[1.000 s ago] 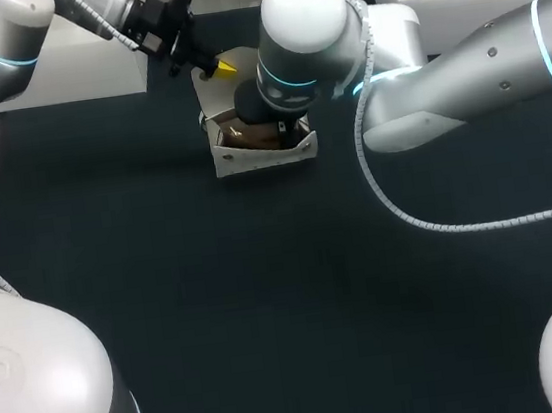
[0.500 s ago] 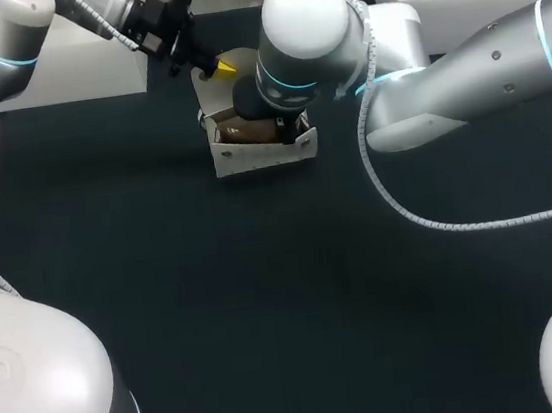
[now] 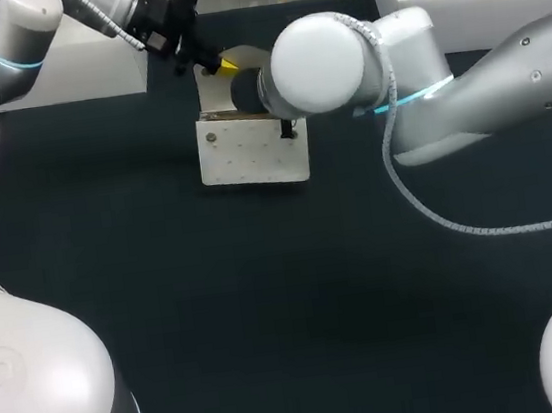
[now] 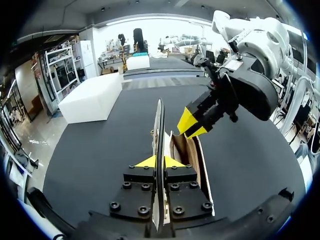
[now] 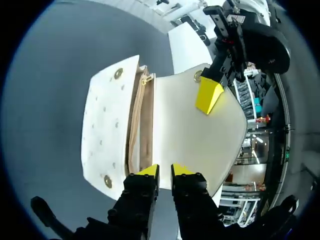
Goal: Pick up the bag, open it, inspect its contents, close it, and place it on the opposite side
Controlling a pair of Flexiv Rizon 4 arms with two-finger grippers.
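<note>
On the dark table (image 3: 267, 298), past its middle and a little to the robot's left, is the white bag (image 3: 252, 152), its studded front panel turned up toward the head camera. I cannot tell whether its base touches the table. The mouth stands open, and the right wrist view shows a tan lining (image 5: 141, 127) between the front panel and the back wall. The right arm (image 3: 465, 108) comes in from the right with its wrist over the bag. Its pincer (image 5: 165, 171) is nearly pressed together, both yellow tips clear of the mouth, just above the bag, holding nothing. Beyond that the flap (image 5: 200, 135) rises, thrown back and away from the mouth. At its far edge the left pincer (image 4: 159, 161), reaching in from the far left corner, pinches the thin flap between its two tips
</note>
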